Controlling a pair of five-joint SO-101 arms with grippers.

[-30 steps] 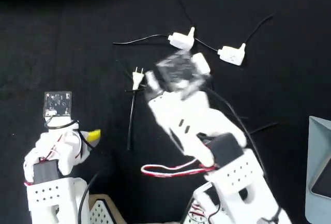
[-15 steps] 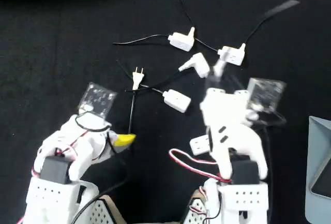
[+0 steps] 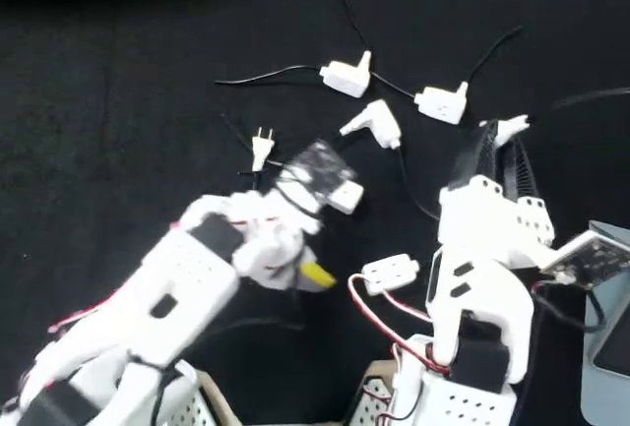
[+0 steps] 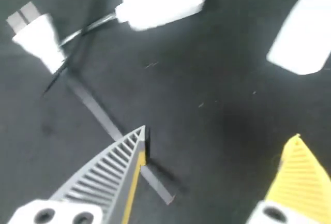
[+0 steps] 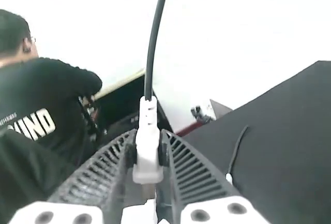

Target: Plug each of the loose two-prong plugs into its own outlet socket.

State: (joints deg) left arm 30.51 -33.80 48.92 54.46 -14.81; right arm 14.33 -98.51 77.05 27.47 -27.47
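A loose two-prong plug [image 3: 261,143] lies on the black table left of centre, its prongs pointing away; it is also the white plug [image 4: 33,32] in the left wrist view. Several white outlet sockets lie around it: one [image 3: 346,77] at the back, one [image 3: 443,103] to its right, one [image 3: 337,192] in the middle, one [image 3: 391,271] near the front. My left gripper [image 4: 220,135] hangs open over a black cable [image 4: 98,115], close to the middle socket [image 4: 160,1]. My right gripper [image 5: 148,133] is shut on a white plug [image 5: 147,157], held up at the right [image 3: 502,133].
Another white socket or adapter [image 3: 376,121] lies between the back sockets. Black cables cross the cloth around the sockets. A grey tray [image 3: 602,347] stands at the right edge. Red and white wires [image 3: 379,323] loop at the right arm's base.
My left arm has swung from the front left toward the middle socket. My right arm has pulled back from the centre to the right, lifting a plug and its cable.
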